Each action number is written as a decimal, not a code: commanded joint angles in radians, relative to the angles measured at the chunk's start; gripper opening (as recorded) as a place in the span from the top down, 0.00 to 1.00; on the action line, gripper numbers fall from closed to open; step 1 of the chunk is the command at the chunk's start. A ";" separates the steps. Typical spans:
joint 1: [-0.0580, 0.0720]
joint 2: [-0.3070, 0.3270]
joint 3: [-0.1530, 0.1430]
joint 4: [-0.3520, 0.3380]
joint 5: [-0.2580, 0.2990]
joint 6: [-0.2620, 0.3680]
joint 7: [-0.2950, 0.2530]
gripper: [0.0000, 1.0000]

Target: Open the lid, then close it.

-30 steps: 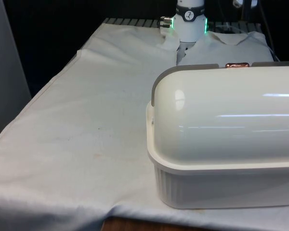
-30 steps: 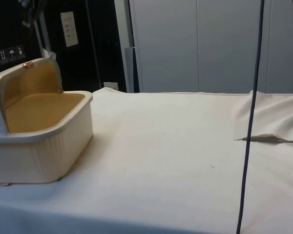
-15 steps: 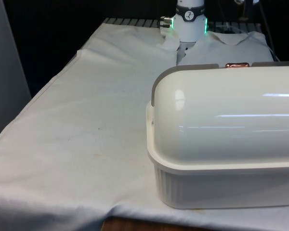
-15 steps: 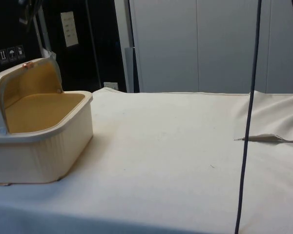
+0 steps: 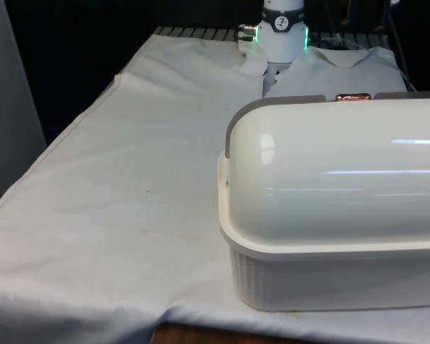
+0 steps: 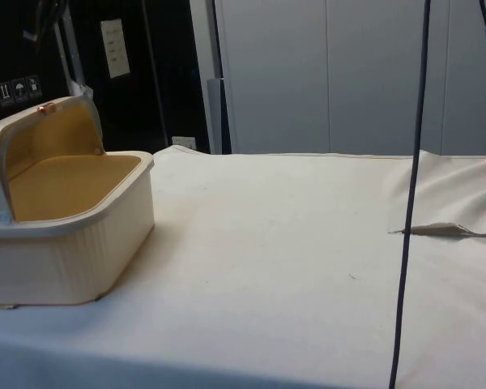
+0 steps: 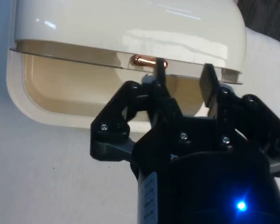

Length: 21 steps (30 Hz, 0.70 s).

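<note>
The bench point(image 5: 129, 186) under its white cloth point(image 6: 308, 243) carries one large thing, a cream bread box point(image 5: 330, 272), which sits at about four o'clock in the front view with its rounded back turned to that camera, and at about nine o'clock in the side view. Its lid point(image 5: 330, 172) is rolled up and back, so the box stands open; the side view shows the tan inside point(image 6: 65, 182) with nothing lying in it that can be made out. A grey rim point(image 5: 272, 104) runs along the raised lid's edge, and a small copper handle point(image 5: 352, 97) sits on that edge at the top of the lid, also visible in the wrist view point(image 7: 144, 60). In the wrist view the black gripper point(image 7: 184, 77) hangs just before the lid's edge, near the copper handle, its two fingers point(image 7: 208, 84) spread apart and gripping nothing; one finger's tip overlaps the handle in the picture, but whether it touches cannot be told. Compared with a second ago, the box and lid lie exactly as they did, and only a dark cable point(image 6: 409, 203) hanging in the side view has shifted slightly.
</note>
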State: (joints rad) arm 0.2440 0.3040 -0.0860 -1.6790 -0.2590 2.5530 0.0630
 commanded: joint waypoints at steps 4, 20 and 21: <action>-0.003 0.003 0.004 0.005 0.010 -0.008 -0.007 0.41; -0.002 0.028 0.001 0.041 0.004 -0.010 -0.007 0.00; -0.003 0.035 0.001 0.050 0.005 -0.012 -0.009 0.00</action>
State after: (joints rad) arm 0.2440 0.3210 -0.0870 -1.6520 -0.2600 2.5520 0.0610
